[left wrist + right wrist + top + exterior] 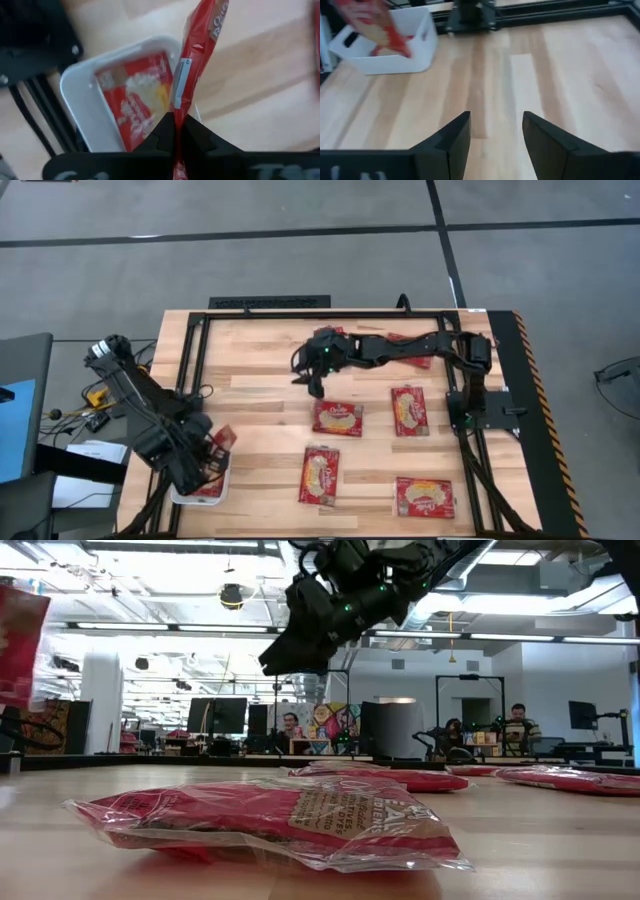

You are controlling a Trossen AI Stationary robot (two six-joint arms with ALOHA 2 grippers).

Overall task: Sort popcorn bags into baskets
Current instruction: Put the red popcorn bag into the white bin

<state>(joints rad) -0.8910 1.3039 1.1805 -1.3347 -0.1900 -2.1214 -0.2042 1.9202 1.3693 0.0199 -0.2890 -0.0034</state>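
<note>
My left gripper [207,456] hovers over the white basket [180,496] at the table's near left corner, shut on a red popcorn bag [192,60]. Another bag [132,102] lies flat inside the basket. My right gripper [314,383] hangs open over bare wood mid-table, nothing between its fingers [451,142]. Several more bags lie flat on the table: [337,417], [408,409], [321,474], [424,497]. One more bag [412,352] lies partly under the right arm. My left gripper pinches one end of the bag [177,111] between its two fingers, coming from above and pointing steeply down. The bag shows edge-on and hangs below the fingers, clear of the table, over the basket's rim [172,42].
A black metal frame [300,313] borders the table's far and side edges. The right arm [400,348] stretches across the far half of the table. Bare wood lies between the basket and the loose bags. People sit at desks in the room beyond the table [290,725].
</note>
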